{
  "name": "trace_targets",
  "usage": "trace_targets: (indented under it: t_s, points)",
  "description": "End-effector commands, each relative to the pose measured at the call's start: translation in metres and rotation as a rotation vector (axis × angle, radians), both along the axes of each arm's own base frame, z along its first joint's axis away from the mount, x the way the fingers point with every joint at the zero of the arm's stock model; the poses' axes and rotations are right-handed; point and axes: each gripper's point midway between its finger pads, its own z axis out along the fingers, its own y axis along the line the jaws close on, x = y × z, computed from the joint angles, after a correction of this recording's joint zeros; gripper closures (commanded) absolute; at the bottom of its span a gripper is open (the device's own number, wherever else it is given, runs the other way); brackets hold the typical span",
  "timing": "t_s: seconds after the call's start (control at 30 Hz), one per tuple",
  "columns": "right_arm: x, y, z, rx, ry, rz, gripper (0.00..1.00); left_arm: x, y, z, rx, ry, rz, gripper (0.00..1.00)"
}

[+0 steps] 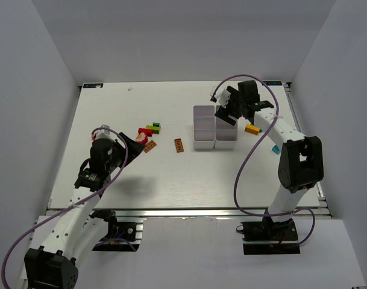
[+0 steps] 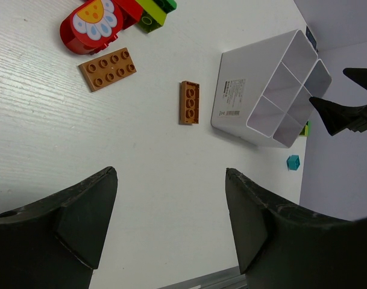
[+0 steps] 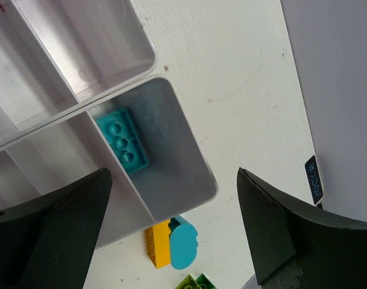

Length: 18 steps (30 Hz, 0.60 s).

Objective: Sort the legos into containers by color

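- Right claw (image 3: 171, 180): jaws wide, empty, above tray (image 3: 198, 158); teal brick (image 3: 122, 139) lies in a corner cell, judged sorted.
- Left claw (image 2: 171, 174): wide, empty.
- Unsorted, overhead view: brown brick (image 2: 190, 102) and red piece (image 2: 94, 25) at tray's nine o'clock, yellow brick (image 1: 252, 128) at three o'clock.
- Only right wrist view shows the filled cell; cells visible beside it bare.
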Motion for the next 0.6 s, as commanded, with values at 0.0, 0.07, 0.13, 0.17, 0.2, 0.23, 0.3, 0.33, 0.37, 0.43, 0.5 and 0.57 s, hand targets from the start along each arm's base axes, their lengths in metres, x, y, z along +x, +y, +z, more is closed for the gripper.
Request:
trace_targets:
  t_s: [0.0, 0.07, 0.13, 0.17, 0.2, 0.23, 0.3, 0.33, 0.37, 0.43, 0.5, 0.57]
  points:
    - [0.009, 0.005, 0.031, 0.037, -0.081, 0.002, 0.11, 0.001, -0.003, 0.005, -0.004, -0.021, -0.015, 0.18]
    - [0.007, 0.006, 0.035, 0.046, -0.084, 0.003, 0.11, 0.001, -0.003, 0.005, -0.004, -0.021, -0.016, 0.18]
    - [0.003, 0.006, 0.046, 0.064, -0.095, 0.002, 0.11, 0.001, -0.003, 0.005, -0.004, -0.021, -0.016, 0.18]
    - [0.001, 0.007, 0.049, 0.070, -0.097, 0.002, 0.12, 0.002, -0.003, 0.005, -0.006, -0.024, -0.016, 0.18]
    - [-0.002, 0.006, 0.059, 0.086, -0.112, -0.006, 0.12, 0.002, -0.003, 0.005, -0.006, -0.022, -0.016, 0.18]
    - [-0.004, 0.005, 0.065, 0.092, -0.124, -0.010, 0.12, 0.002, -0.003, 0.005, -0.006, -0.024, -0.016, 0.18]
    - [-0.010, 0.000, 0.080, 0.111, -0.163, -0.036, 0.10, 0.002, -0.004, 0.005, -0.007, -0.025, -0.017, 0.18]
    - [-0.010, -0.008, 0.084, 0.132, -0.178, -0.094, 0.11, 0.003, -0.004, 0.006, -0.008, -0.028, -0.017, 0.18]
    - [-0.003, -0.013, 0.101, 0.174, -0.251, -0.134, 0.11, 0.002, -0.004, 0.005, -0.010, -0.026, -0.019, 0.18]
    - [-0.005, -0.036, 0.111, 0.260, -0.286, -0.254, 0.11, 0.003, -0.005, 0.005, -0.012, -0.030, -0.020, 0.18]
    - [-0.010, -0.045, 0.105, 0.303, -0.209, -0.277, 0.12, 0.003, -0.006, 0.003, -0.015, -0.027, -0.025, 0.18]
    - [-0.010, -0.063, 0.091, 0.372, -0.068, -0.360, 0.36, 0.004, -0.007, 0.002, -0.018, -0.027, -0.027, 0.18]
